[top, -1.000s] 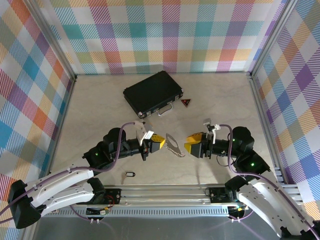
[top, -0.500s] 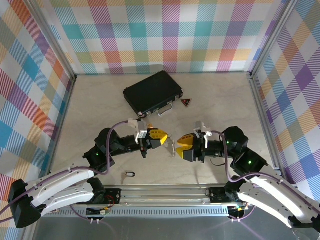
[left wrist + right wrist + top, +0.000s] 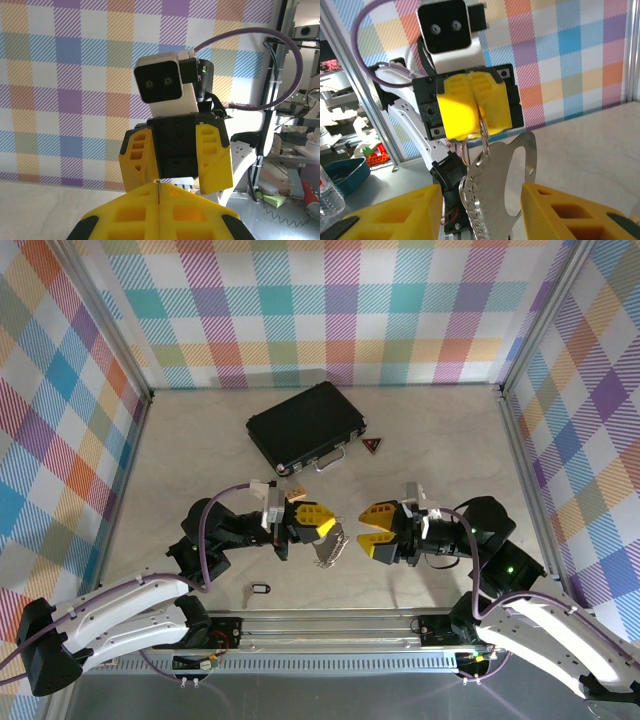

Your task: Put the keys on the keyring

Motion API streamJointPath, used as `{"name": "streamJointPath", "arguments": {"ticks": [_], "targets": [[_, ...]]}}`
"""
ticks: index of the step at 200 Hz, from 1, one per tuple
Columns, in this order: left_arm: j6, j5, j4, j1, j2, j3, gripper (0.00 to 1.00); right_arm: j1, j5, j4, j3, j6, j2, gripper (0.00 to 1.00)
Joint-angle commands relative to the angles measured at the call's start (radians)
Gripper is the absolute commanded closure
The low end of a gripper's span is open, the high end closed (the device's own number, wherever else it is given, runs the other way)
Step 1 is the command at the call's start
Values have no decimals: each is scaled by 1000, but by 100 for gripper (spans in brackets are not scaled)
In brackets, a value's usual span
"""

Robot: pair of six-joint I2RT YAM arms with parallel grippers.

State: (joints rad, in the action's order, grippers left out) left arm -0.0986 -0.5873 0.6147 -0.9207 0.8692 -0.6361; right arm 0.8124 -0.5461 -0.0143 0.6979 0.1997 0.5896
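Keys (image 3: 329,549), one bunch, hang from left hand (image 3: 323,528); one keyring (image 3: 261,588) apart.

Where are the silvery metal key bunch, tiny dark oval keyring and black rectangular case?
Silvery metal key bunch (image 3: 479,204): right wrist view, jagged blades.
Tiny dark oval keyring (image 3: 261,588): top view, whole ring.
Black rectangular case (image 3: 303,426): top view, lid centre.

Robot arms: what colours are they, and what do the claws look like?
The left arm and right arm are white low down, black higher up, with purple cables. The left claw and right claw have chunky yellow fingers and white camera boxes.
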Motion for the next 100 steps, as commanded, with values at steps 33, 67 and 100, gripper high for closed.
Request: {"name": "streamJointPath", "arguments": {"ticks": [33, 67, 100], "targets": [[-39, -76, 113, -12, 8, -10, 100, 8, -20, -135, 3, 7, 2, 60], [-54, -91, 127, -13, 14, -8, 100, 17, -62, -171, 4, 6, 22, 61], [-74, -93, 159, -12, 18, 1, 100, 27, -83, -187, -4, 1, 35, 61]]}}
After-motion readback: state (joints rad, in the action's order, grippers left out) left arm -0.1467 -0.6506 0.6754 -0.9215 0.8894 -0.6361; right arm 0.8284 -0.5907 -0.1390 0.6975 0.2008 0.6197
